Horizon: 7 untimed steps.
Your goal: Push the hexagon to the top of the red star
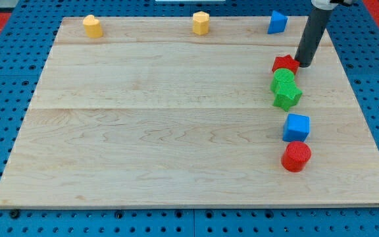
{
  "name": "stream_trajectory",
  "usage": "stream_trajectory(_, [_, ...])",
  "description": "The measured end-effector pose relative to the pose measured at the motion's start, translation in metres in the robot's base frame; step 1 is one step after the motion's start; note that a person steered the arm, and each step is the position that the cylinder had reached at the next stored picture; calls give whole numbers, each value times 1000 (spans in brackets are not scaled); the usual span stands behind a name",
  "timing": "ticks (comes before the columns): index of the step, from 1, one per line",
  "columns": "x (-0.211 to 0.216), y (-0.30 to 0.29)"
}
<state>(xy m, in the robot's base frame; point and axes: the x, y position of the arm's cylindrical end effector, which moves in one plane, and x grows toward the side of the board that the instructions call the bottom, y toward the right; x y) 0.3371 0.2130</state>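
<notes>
The red star lies near the board's right edge, in the upper part of the view. The yellow hexagon sits at the board's top edge, middle, far left of and above the star. My tip rests on the board just right of the red star, touching or nearly touching it; the dark rod rises from it to the view's top. A round green block sits directly below the star, touching it, and a green star-like block touches that one from below.
A second yellow block sits at the top left. A blue block sits at the top edge, above the star. A blue cube and a red cylinder lie below the green blocks. The wooden board lies on a blue pegboard.
</notes>
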Motion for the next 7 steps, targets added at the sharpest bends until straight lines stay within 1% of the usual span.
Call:
stream_trajectory(2, [-5, -2])
stream_trajectory(3, [-29, -2])
stream_trajectory(4, [-79, -23])
stream_trajectory(5, [-69, -140])
stream_trajectory(6, [-71, -259])
stream_trajectory(7, [-116, -277])
